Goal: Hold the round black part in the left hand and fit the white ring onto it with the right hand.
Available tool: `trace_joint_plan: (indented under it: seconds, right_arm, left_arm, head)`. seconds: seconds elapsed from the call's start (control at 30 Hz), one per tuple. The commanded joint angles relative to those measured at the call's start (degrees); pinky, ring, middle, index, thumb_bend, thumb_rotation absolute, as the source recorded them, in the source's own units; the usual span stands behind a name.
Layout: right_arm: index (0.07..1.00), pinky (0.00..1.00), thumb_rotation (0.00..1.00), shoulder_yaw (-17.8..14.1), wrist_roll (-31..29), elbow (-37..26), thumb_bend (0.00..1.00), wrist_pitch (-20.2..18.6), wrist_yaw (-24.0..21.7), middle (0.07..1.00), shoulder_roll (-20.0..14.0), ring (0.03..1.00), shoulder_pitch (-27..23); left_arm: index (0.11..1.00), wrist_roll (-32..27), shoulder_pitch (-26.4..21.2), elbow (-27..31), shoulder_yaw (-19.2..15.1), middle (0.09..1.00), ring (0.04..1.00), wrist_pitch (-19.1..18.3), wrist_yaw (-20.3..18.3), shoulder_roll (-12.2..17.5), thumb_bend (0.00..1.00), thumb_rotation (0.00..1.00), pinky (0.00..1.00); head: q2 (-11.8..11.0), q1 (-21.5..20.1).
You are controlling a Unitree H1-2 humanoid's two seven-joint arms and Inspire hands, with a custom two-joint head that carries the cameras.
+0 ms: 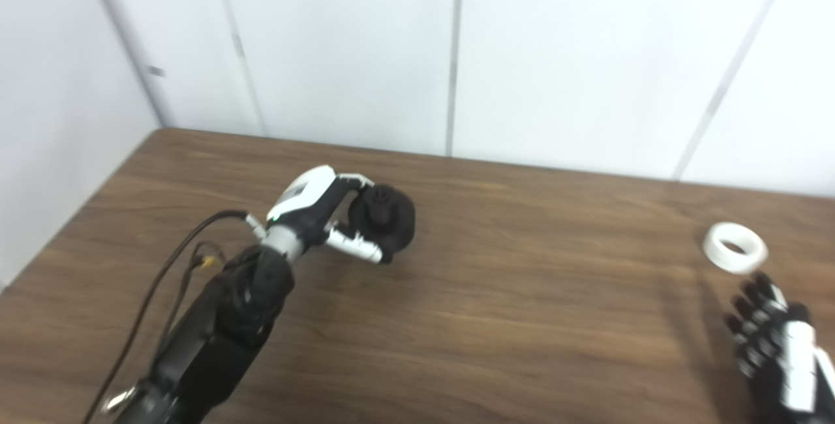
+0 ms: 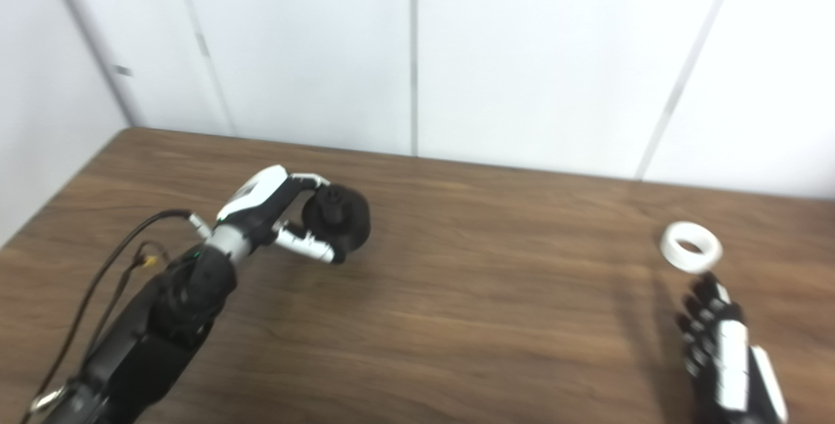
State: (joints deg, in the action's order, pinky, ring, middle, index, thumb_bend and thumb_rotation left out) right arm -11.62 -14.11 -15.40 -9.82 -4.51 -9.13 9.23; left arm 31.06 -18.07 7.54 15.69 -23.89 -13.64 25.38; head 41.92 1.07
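The round black part [image 1: 385, 216] is held up over the left middle of the wooden table, and my left hand [image 1: 326, 212] is shut on it, fingers curled over its top and thumb under its near side. The white ring [image 1: 735, 247] lies flat on the table at the far right. My right hand [image 1: 770, 339] is just short of the ring, near the bottom right corner, fingers spread and pointing toward it, holding nothing. In the right eye view the ring [image 2: 691, 246] lies a little beyond the right hand [image 2: 717, 346].
The brown wooden table [image 1: 522, 293] runs to a white panelled wall [image 1: 456, 52] at the back. Its left edge slants down the left side. Black cables [image 1: 169, 267] hang beside the left forearm.
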Motion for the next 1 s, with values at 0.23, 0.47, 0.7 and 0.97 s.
trace_joint_plan:
  seconds: [0.23, 0.47, 0.7, 0.97]
  right_arm:
    - [0.997, 0.99, 0.98, 1.29, 0.84, -1.26, 0.64, 3.00, 0.00, 0.976, 0.81, 1.000, -1.54]
    - [0.993, 1.00, 0.97, 2.29, -0.87, -2.70, 0.58, 0.95, 0.82, 0.974, 2.31, 1.000, -2.14]
    - [0.991, 1.00, 0.96, 3.05, -0.93, -4.32, 0.60, -1.02, 1.95, 0.976, 2.17, 1.000, -2.52]
    - [0.988, 1.00, 0.97, 3.27, -0.57, -5.14, 0.61, -1.84, 2.75, 0.966, 1.50, 1.000, -2.59]
  left_arm:
    - [0.482, 1.15, 3.62, 9.02, 6.75, 0.787, 0.908, 7.01, -3.24, -3.81, 0.52, 0.06, 1.00]
    - [0.481, 4.68, 7.42, 11.63, 10.12, 0.799, 0.903, 8.20, -5.08, -6.77, 0.52, 0.06, 1.00]
    - [0.481, 7.81, 12.22, 13.49, 12.05, 0.795, 0.893, 10.80, -4.79, -8.21, 0.52, 0.06, 1.00]
    - [0.482, 10.30, 16.25, 14.16, 12.16, 0.793, 0.890, 12.77, -4.65, -9.62, 0.52, 0.06, 1.00]
  head:
    - [2.04, -6.65]
    - [4.01, -8.75]
    - [5.71, -8.97]
    - [6.17, -7.98]
